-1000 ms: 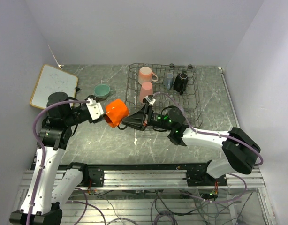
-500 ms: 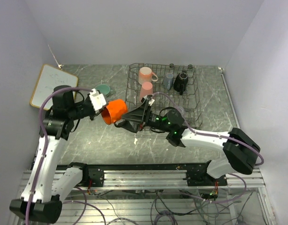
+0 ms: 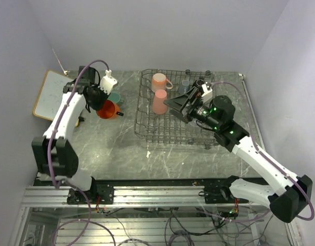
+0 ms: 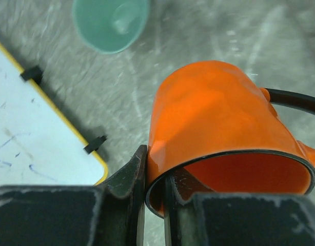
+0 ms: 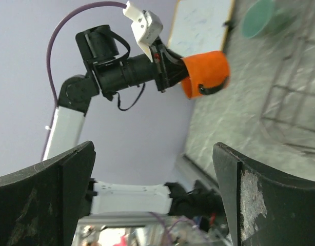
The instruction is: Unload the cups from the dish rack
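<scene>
the left gripper (image 4: 155, 171) is clamping the rim of the orange mug (image 4: 214, 123), holding it over the table (image 3: 121, 148) left of the dish rack (image 3: 147, 130), near the green cup (image 4: 111, 23). the right gripper (image 5: 152, 154) is hovering over the rack, jaws wide apart, beside the pink tumbler (image 3: 159, 101); a pink mug (image 3: 159, 81) is sitting farther back.

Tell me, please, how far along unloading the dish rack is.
Done: the mint green cup stands on the table. In hand: the left tool pinches the rim of the orange mug. Left: pink mug, pink tumbler, grey-blue cup and black mug sit in the dish rack.
</scene>
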You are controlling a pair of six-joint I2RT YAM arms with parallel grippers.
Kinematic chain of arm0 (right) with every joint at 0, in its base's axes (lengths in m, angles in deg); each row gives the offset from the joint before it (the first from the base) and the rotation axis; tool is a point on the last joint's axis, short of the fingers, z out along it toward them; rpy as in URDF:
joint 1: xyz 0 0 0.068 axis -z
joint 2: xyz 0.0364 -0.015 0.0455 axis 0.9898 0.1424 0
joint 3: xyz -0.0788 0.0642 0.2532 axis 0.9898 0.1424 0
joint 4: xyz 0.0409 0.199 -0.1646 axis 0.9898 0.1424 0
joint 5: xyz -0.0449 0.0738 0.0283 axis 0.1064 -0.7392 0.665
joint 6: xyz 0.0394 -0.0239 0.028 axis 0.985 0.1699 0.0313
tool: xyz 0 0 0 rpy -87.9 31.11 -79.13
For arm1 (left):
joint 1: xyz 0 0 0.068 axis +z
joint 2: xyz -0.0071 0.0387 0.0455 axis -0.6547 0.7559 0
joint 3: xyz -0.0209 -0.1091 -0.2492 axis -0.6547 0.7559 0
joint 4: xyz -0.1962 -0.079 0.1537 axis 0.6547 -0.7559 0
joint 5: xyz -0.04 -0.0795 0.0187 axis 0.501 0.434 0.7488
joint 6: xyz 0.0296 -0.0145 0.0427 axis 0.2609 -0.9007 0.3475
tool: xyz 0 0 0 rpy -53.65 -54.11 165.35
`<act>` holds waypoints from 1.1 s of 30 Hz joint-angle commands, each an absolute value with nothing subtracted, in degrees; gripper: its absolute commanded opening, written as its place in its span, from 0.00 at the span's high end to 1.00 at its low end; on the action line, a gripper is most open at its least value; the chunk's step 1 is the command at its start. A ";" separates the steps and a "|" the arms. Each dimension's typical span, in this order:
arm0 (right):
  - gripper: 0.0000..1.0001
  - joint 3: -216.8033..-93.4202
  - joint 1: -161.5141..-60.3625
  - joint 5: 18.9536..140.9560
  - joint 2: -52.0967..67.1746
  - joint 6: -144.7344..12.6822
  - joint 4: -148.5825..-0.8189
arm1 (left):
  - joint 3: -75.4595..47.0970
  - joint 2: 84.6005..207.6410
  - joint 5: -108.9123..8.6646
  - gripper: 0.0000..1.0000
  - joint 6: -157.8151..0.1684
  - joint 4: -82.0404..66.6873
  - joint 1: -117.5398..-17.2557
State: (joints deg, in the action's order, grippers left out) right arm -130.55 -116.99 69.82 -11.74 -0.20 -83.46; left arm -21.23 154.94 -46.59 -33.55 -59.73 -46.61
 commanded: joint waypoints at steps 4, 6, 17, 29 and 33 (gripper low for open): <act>0.02 -138.13 -112.76 78.49 -14.57 -17.91 -56.74 | -33.67 172.24 -58.81 0.93 -41.60 -64.59 -36.76; 0.02 -139.06 -111.86 79.66 -14.89 -19.58 -54.73 | -35.43 176.28 -59.49 0.93 -42.63 -64.60 -35.23; 0.02 -138.45 -106.95 79.01 -14.75 -24.19 -50.69 | -42.52 186.38 -61.64 0.93 -47.96 -62.69 -34.65; 0.02 -137.62 -99.62 74.79 -12.53 -27.61 -50.57 | -55.12 196.19 -58.42 0.93 -49.49 -66.19 -34.61; 0.02 -138.09 -96.00 72.46 -11.51 -28.75 -50.66 | -55.92 197.63 -56.96 0.93 -48.63 -66.46 -34.65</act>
